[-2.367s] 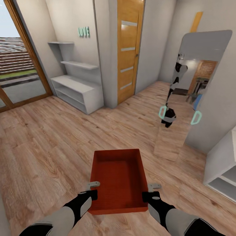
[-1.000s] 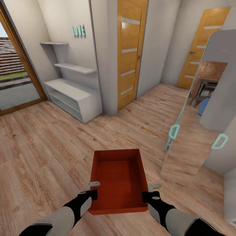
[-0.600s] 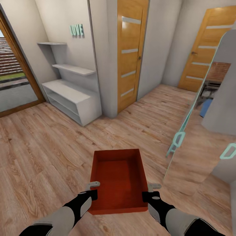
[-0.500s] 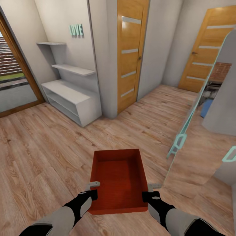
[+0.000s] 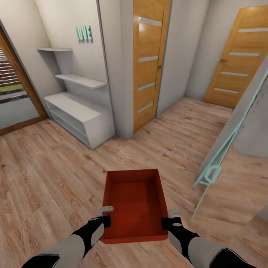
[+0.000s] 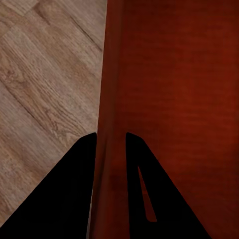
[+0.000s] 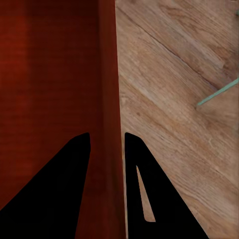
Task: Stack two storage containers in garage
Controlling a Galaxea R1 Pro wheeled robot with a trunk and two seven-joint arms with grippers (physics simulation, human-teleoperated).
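While our base stands on the light wood-plank floor [image 5: 44, 175] of a hallway, we carry 1 orange-red storage container [image 5: 134, 203] out in front of us, held level above the planks with its open top up and nothing inside it. Our left gripper [image 5: 105, 214] is closed on the container's left long wall near the end closest to us, and the left wrist view shows the 2 dark fingers [image 6: 74, 189] on either side of that thin red wall [image 6: 110, 149], 1 finger inside the bin and 1 outside. Our right gripper [image 5: 170, 217] is clamped the same way on the right long wall, and the right wrist view shows its fingers [image 7: 69, 189] straddling the wall [image 7: 107, 139] with the planks beyond it. Ahead and to the left we see a low white shelf unit [image 5: 80, 117] against the wall, with teal letters reading LOVE [image 5: 84, 33] above it. Straight ahead stands a honey-coloured wooden door [image 5: 147, 63] with pale horizontal strips, and a second door [image 5: 238, 59] of the same kind closes the corridor further right. At the right edge we see a tall grey panel [image 5: 238, 126] with a teal edge and a teal handle [image 5: 212, 174], seen almost edge-on. At the far left a wood-framed glass door [image 5: 15, 93] looks outdoors.
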